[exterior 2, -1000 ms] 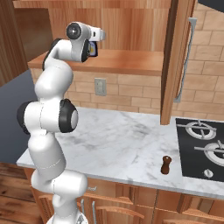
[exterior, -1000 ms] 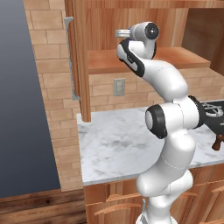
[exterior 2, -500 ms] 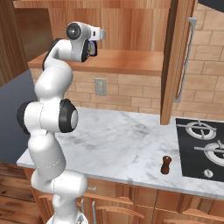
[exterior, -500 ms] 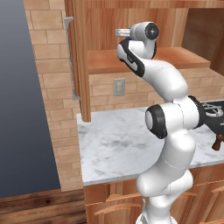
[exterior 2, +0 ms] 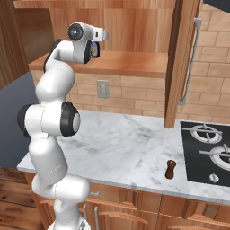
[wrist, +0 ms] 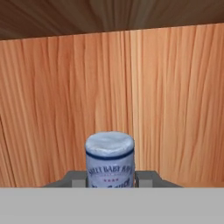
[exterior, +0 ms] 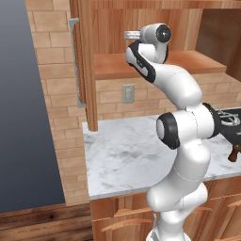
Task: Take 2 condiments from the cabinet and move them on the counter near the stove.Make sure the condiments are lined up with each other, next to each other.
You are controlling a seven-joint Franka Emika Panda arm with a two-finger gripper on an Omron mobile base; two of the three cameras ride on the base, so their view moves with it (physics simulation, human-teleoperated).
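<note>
Rounded bottle [wrist: 110, 159], blue cap, bluish-white label: upright inside the cabinet [exterior 2: 134, 27] just above its plank shelf [exterior 2: 130, 63], pinched between the 2 fingers [wrist: 146, 178], wood-panel back close behind it. Slim all-brown bottle [exterior 2: 170, 169]: standing on the marble table [exterior 2: 121, 148], near its front edge, just beside the black stove [exterior 2: 211, 152]. Cabinet door [exterior 2: 182, 58] hangs open between shelf and stove.

even, soft rendered light, moderately bright, with no glare. the counter [exterior 2: 134, 148] carries only faint shading. the cabinet [exterior: 141, 19] interior is dimmer toward its upper right corner. the arm's white shells show gentle gradients. all views are low-resolution and slightly blurred; the hand view's wood grain smears toward the top.
</note>
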